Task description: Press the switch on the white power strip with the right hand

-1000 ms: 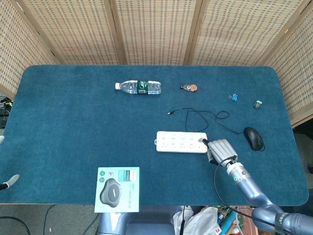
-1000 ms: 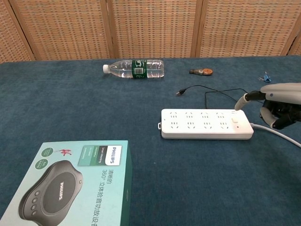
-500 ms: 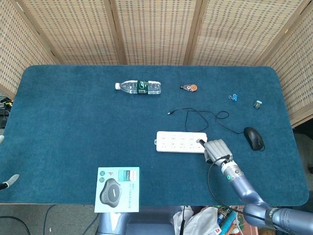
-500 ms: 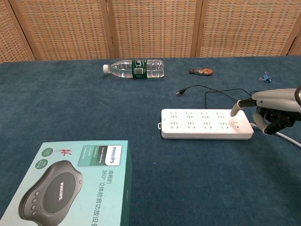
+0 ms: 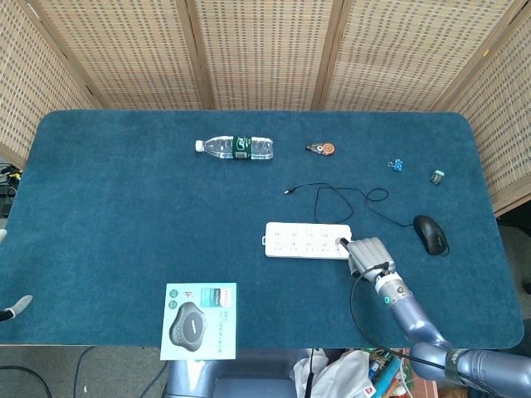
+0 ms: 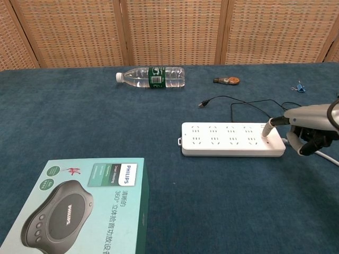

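The white power strip (image 5: 305, 240) (image 6: 228, 139) lies flat near the table's middle right, its switch at the right end. My right hand (image 5: 367, 255) (image 6: 309, 127) sits just off that end with one finger stretched out, and the fingertip (image 6: 267, 130) presses down on the switch. Its other fingers are curled in and hold nothing. A small part of my left hand (image 5: 17, 308) shows at the far left edge of the head view, too little to tell how its fingers lie.
A Philips box (image 5: 200, 320) sits at the front edge. A water bottle (image 5: 236, 148) lies at the back, with a tape dispenser (image 5: 320, 148) to its right. A black cable (image 5: 340, 196), a mouse (image 5: 430, 233), a blue clip (image 5: 396, 165) and a small object (image 5: 437, 176) occupy the right side.
My right hand has shifted left toward the strip's end, and its stretched finger has come down from above the strip onto the switch.
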`<act>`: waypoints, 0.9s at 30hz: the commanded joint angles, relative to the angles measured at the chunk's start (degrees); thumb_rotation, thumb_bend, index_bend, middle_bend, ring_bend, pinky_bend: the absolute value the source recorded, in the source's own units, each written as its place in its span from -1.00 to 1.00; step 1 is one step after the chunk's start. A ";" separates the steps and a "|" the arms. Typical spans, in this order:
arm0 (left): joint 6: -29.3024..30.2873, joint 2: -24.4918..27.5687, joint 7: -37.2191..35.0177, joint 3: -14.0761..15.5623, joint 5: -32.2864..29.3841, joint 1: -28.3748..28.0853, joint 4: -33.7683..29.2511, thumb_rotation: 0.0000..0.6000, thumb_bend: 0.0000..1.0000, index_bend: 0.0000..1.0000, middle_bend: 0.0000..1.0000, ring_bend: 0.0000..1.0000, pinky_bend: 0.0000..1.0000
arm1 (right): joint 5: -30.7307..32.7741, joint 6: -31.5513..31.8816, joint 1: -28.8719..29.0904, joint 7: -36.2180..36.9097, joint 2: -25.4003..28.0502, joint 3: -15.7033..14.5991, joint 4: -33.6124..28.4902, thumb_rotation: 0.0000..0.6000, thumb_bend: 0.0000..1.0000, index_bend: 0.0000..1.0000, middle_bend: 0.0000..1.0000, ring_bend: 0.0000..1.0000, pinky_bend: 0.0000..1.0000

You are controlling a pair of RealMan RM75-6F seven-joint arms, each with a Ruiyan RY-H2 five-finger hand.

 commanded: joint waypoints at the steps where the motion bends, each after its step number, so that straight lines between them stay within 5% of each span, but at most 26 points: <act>1: -0.07 0.01 0.03 0.02 -0.01 -0.02 0.01 1.00 -1.00 -1.00 -1.00 -1.00 -1.00 | 0.74 0.15 0.38 -0.35 -0.25 -0.26 0.28 1.00 0.91 -0.64 0.54 0.79 1.00; 19: -0.33 -0.39 0.36 -0.07 -0.45 -0.13 0.60 1.00 -1.00 -1.00 -1.00 -1.00 -1.00 | 7.03 1.80 3.40 -4.91 -1.59 -2.42 0.78 1.00 0.91 -0.63 0.55 0.79 1.00; 27: 0.00 -0.25 -0.18 -0.10 -0.30 0.00 0.63 1.00 -1.00 -1.00 -1.00 -1.00 -1.00 | 3.77 5.74 3.22 -4.07 1.38 -1.34 -4.49 1.00 0.91 -0.63 0.54 0.79 1.00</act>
